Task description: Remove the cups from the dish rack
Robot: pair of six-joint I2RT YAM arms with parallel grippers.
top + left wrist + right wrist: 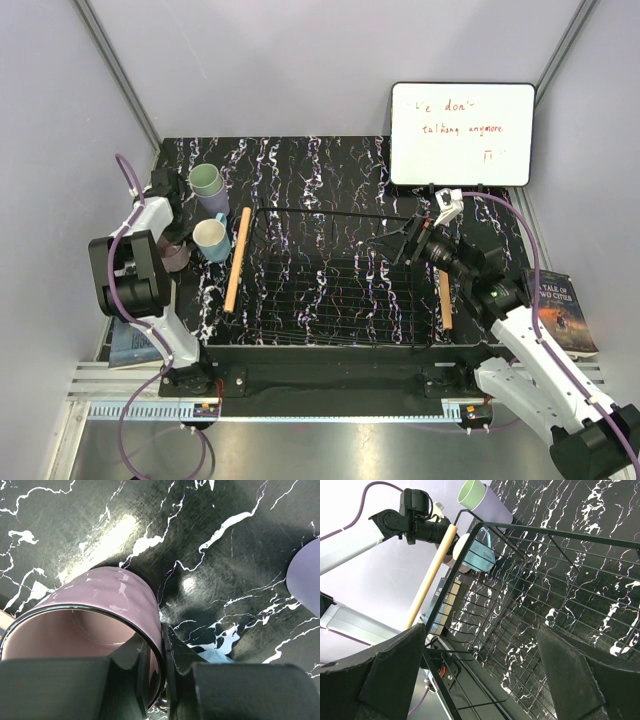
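The black wire dish rack lies mid-table with a wooden bar on each side; no cup shows inside it. Left of it stand the pale green cup, the lavender cup touching it, and the light blue mug. My left gripper is shut on the wall of the mauve-brown cup, one finger inside and one outside, low over the tabletop. My right gripper hangs open and empty over the rack's right part. The right wrist view also shows the green cup and the mug.
A white whiteboard with red writing stands at the back right. One book lies right of the rack and another at the near left. The light blue mug is close to the right of the held cup.
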